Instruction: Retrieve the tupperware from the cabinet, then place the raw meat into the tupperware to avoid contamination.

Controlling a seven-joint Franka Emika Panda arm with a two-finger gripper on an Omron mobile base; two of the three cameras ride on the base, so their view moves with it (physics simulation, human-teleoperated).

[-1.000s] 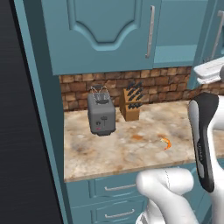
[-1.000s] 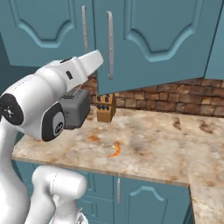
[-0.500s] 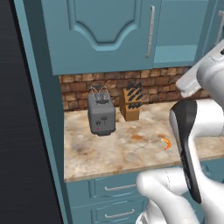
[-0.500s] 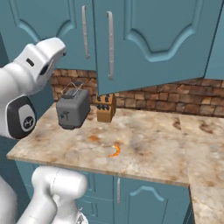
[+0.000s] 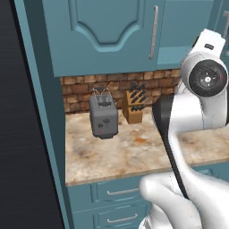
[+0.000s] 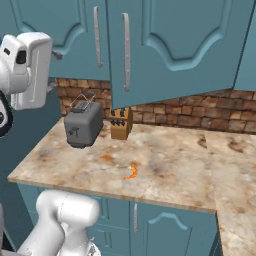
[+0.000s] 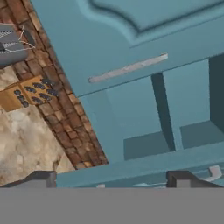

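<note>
step: looked like the fetch-the-tub part, with the arm raised up toward the cabinet (image 6: pixel 170 45) and nothing picked up yet.
cabinet: one door (image 6: pixel 165 47) was swung out over the worktop in the right base view. the hand view looked past that door's handle (image 7: pixel 129 68) at bare-looking shelves (image 7: pixel 146 144).
tub: couldn't spot it anywhere, so i'd guess it sat deeper in or on another shelf. can't tell which.
how to do it well: i'd bring the hand in past the open door's edge, not clip the handle, and square up to the shelf before reaching. find the tub first, then grab it by the wider rim so it comes out level.
meat: small orange curl (image 6: pixel 131 172) lay on the worktop (image 6: pixel 175 170), toward the front edge, well apart from the toaster (image 6: pixel 83 126) and knife block (image 6: pixel 120 125) at the back edge by the brick wall.
gripper: the gripper (image 7: pixel 111 179) had its dark fingertips (image 7: pixel 37 178) spread about as wide as they go, nothing between them, touching nothing i could see.
risk: that open door hung right over the working area, so a wide swing could bump it.
</note>
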